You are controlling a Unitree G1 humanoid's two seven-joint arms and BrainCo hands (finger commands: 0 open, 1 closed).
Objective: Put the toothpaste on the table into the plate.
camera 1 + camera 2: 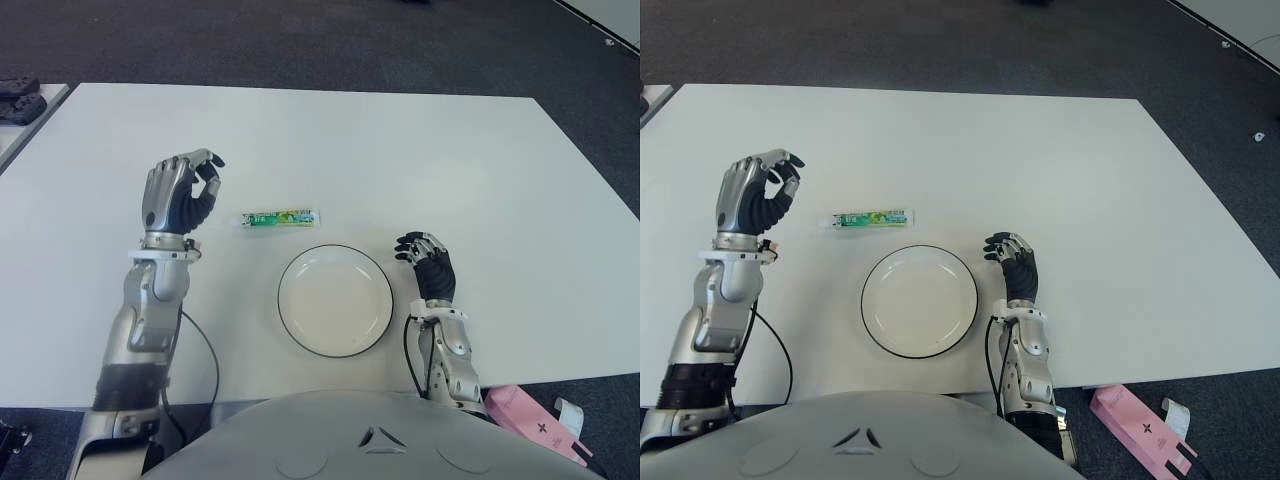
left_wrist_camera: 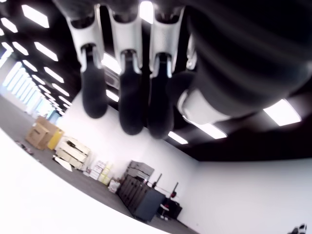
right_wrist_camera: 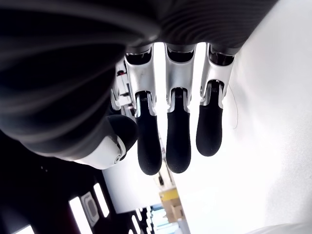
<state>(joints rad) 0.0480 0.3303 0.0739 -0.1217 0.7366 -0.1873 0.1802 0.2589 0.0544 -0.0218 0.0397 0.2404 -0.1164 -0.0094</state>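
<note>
Toothpaste [image 1: 281, 218] is seen lying on the bench [image 1: 450, 160] just beyond the plate [image 1: 335, 300]; both the left robot hand [image 1: 180, 195] and the right robot hand [image 1: 428, 262] are loosely curled, empty.

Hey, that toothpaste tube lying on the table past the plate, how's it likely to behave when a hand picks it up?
The toothpaste lies flat, so it probably won't roll. It looks slim and small beside the plate, likely light, and low enough that fingers may struggle to get under it. Its glossy wrap could be slippery. The left hand, empty, shows nearest.
</note>
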